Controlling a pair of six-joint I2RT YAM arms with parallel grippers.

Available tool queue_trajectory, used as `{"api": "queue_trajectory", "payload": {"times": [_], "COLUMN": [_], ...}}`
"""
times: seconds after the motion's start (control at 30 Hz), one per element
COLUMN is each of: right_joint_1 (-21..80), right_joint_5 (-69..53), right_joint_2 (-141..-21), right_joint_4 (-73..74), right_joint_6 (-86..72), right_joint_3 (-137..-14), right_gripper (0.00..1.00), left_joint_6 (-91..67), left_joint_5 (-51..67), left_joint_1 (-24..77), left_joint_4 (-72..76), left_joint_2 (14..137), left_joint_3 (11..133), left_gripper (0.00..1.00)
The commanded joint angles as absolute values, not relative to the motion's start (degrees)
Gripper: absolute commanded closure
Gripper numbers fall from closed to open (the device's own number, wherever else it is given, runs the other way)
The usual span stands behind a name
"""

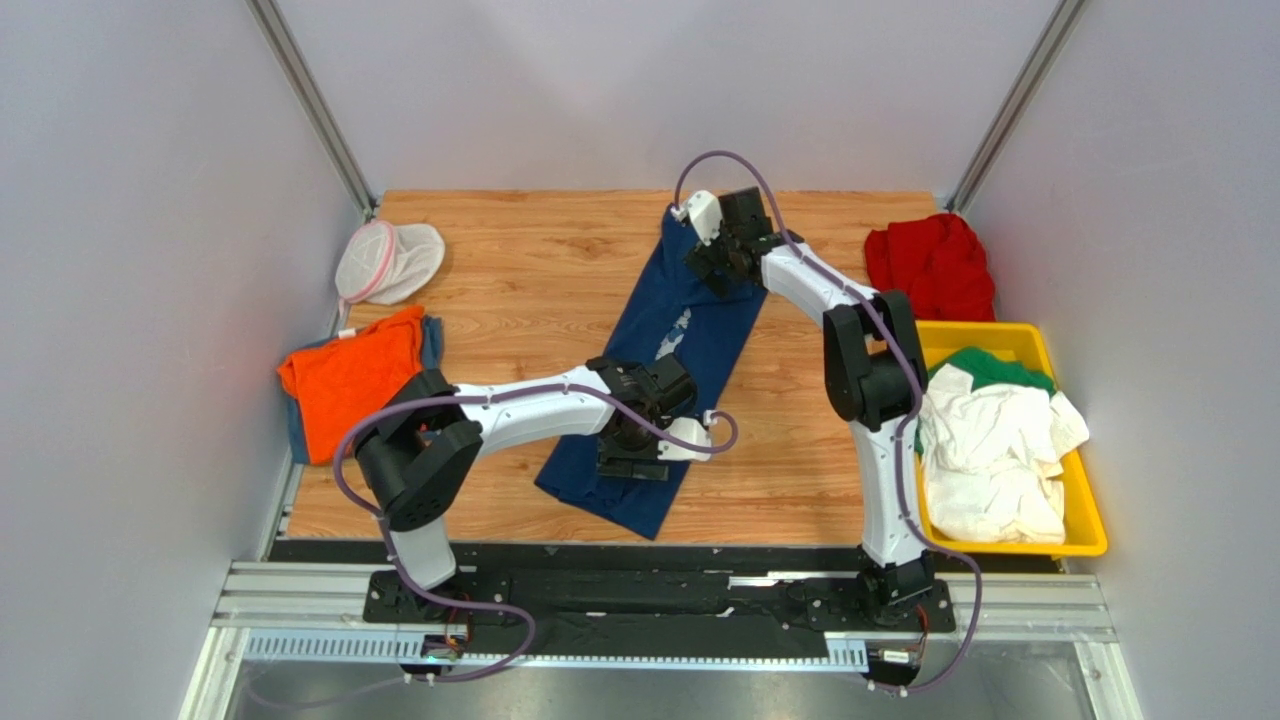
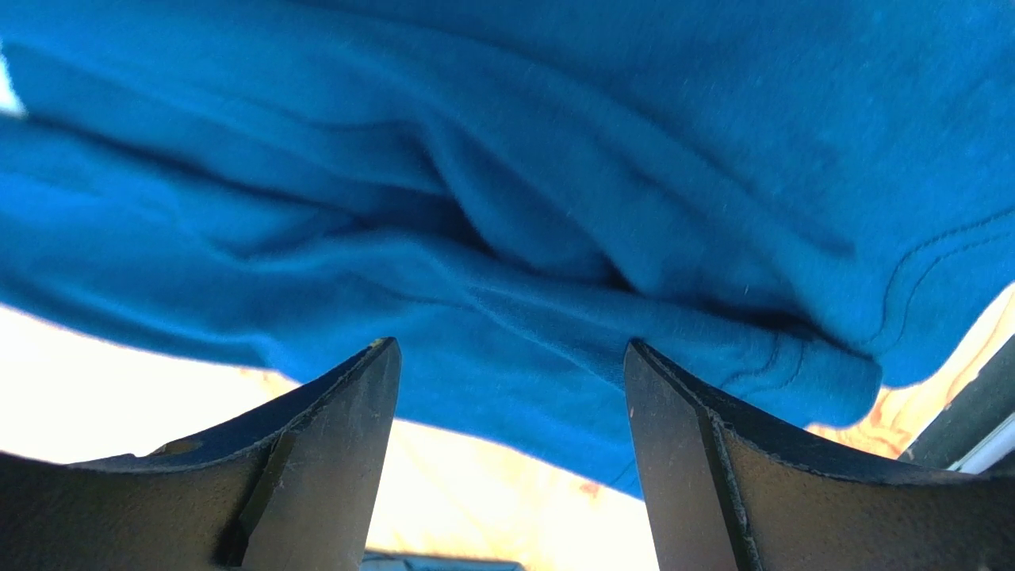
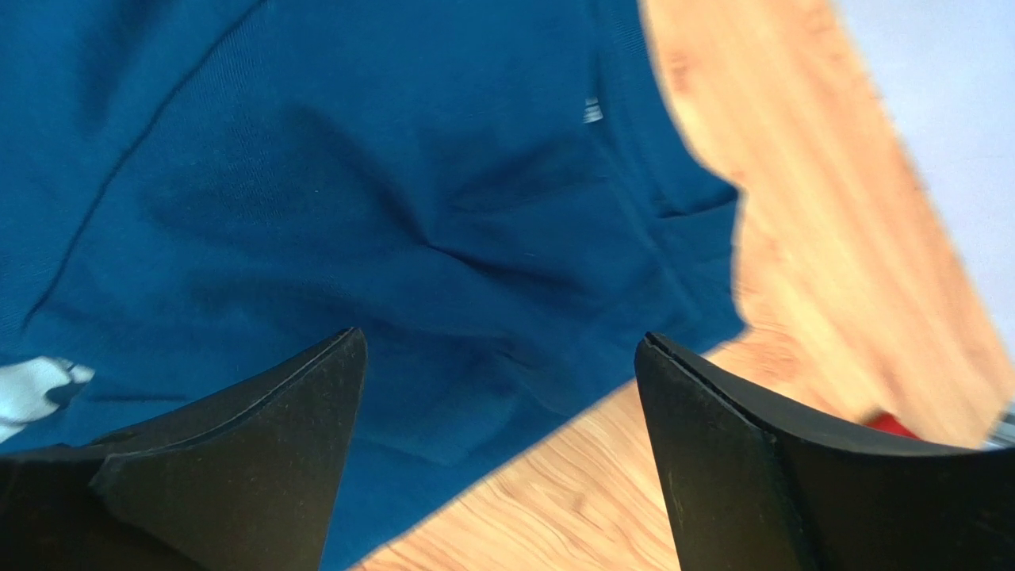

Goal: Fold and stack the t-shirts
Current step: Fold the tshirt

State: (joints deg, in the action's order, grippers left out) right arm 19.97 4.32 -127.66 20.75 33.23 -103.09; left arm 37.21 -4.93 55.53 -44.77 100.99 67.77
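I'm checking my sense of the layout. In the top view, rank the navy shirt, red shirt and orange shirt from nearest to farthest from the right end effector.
From the right end effector:
1. Navy shirt: directly beneath it, at the shirt's far end.
2. Red shirt: off to its right, at the far side.
3. Orange shirt: farthest, across on the left side.
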Motion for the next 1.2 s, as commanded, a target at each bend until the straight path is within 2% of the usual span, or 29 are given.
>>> {"api": "queue_trajectory", "payload": {"times": [0.0, 0.3, 0.83, 1.17], "right_joint_1": [20.30, 20.48, 20.74, 20.74], "right_joint_5": [3.69, 3.34, 3.43, 6.32], "right_joint_2": [-132.26, -139.12, -141.50, -145.19], "right_joint_4": [20.30, 20.65, 20.48, 20.13], "right_joint_6": [32.08, 32.61, 35.15, 38.84], "right_joint_3": [-107.92, -114.08, -117.50, -124.09], "right_gripper": [0.11, 0.12, 0.12, 0.12], "left_joint_6": [35.95, 34.54, 37.18, 39.20], "left_joint_5": [-2.11, 0.97, 5.54, 7.21], "left_joint_1": [55.72, 56.42, 58.36, 58.45], "left_joint_4": [-43.15, -44.38, -45.53, -45.35], "left_joint_2": [102.83, 106.70, 117.68, 121.72], "left_joint_3": [68.90, 72.24, 87.70, 91.58], "left_gripper": [0.22, 0.22, 0.22, 0.22]}}
